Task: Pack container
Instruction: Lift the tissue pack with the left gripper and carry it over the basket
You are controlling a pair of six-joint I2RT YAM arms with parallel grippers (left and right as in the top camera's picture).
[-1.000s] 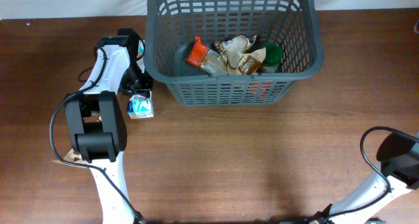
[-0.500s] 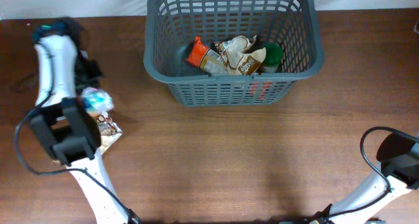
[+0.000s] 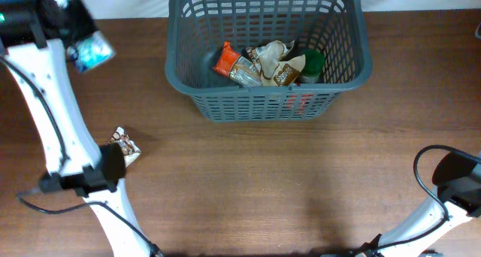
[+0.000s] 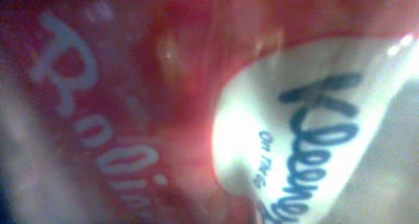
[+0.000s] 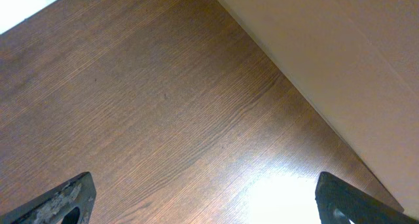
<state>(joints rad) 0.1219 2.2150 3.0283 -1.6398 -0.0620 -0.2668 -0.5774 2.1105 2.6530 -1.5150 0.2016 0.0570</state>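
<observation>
left gripper [image 3: 80, 37], clamped on the tissue pack [image 3: 95, 51], has lifted it over the worktop's [image 3: 263, 182] far-left corner; the container [image 3: 362, 68] is likely next. right gripper [image 5: 209, 207] gapes, idle.

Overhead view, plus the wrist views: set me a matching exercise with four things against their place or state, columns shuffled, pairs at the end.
Things
1. Kleenex pack
2. orange packet
3. brown patterned packet
4. right tool

Places or states
A. lying on the table, left of the grey basket
B. inside the grey basket
C. gripped by the left tool
D. open above bare wood

Pairs: 1-C, 2-B, 3-A, 4-D
</observation>
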